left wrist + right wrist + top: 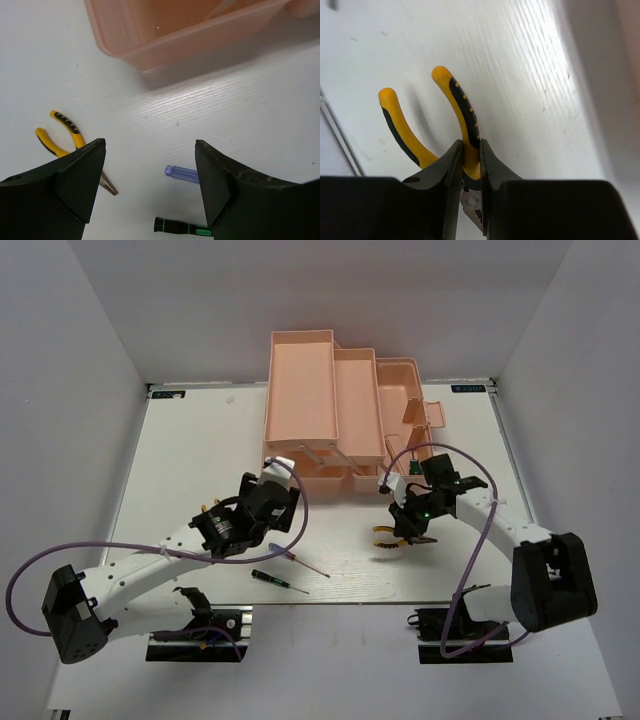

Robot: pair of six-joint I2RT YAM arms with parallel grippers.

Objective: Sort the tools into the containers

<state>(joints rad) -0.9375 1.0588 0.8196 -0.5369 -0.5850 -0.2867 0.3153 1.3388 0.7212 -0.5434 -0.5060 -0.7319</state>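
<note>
**Right fingers clamp pliers, left fingers spread**

Top view: the pink toolbox (330, 405) stands unfolded at the far side of the counter (200, 460). The pliers (385, 537) are just in front of it, under the right arm. A purple screwdriver (310, 565) and a green-black screwdriver (272, 578) lie near the front edge.

Left wrist: the left fingers (80, 180) gape wide, grasping nothing, above both screwdrivers. Loose pliers (62, 137) lie alongside.

Right wrist: the right fingers (445, 175) are clenched on one yellow handle of the pliers.
</note>
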